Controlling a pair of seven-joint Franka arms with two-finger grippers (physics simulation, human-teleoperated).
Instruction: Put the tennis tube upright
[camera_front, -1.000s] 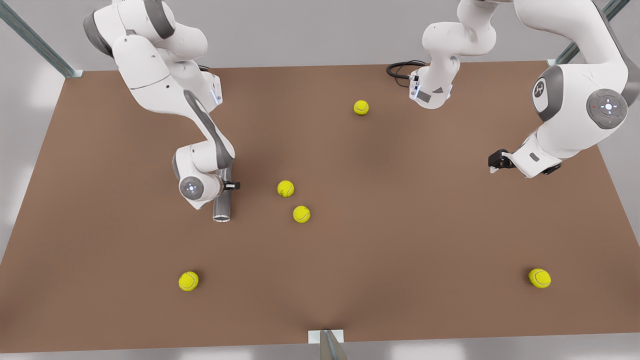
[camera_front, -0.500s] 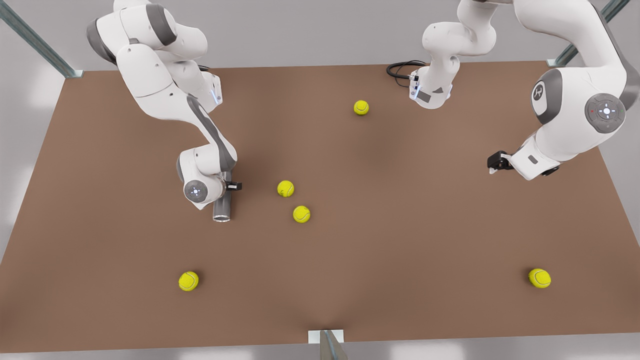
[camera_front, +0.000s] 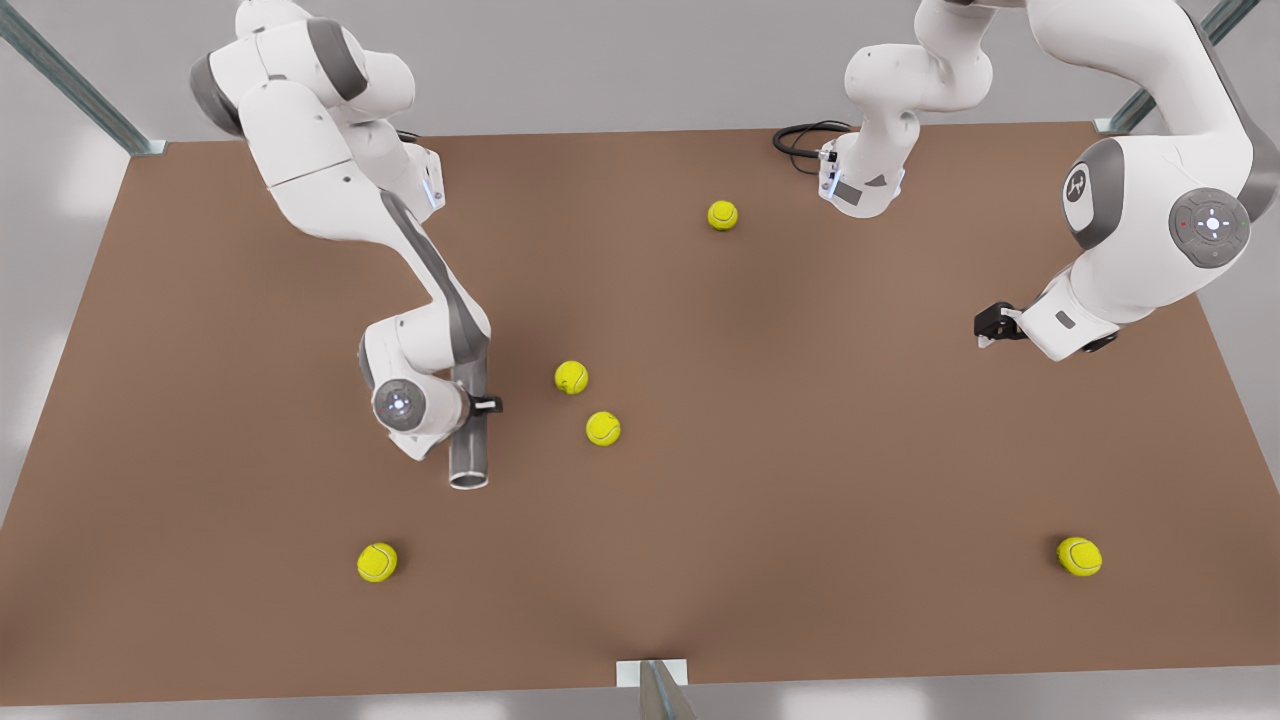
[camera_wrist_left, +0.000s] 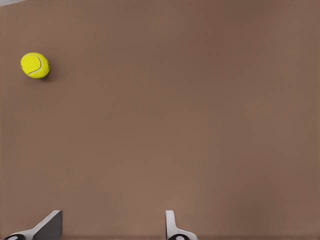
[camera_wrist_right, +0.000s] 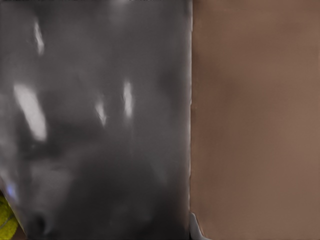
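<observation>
Now the right claw (camera_front: 478, 405) pinches the hollow tennis tube (camera_front: 468, 450); left claw (camera_wrist_left: 112, 227) spread.

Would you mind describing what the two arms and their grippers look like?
Both arms are glossy white with rounded segments, dark grey joint bands and round grey end caps with small lights. The right gripper at the tennis tube has a small black part beside its wrist. The left gripper has pale grey fingers; its arm carries a black module, and a black cable loops at its base.

A bare test rig: plain brown worktop (camera_front: 800, 480), metal frame struts (camera_front: 70, 85) at its corners, blank grey walls around.
</observation>
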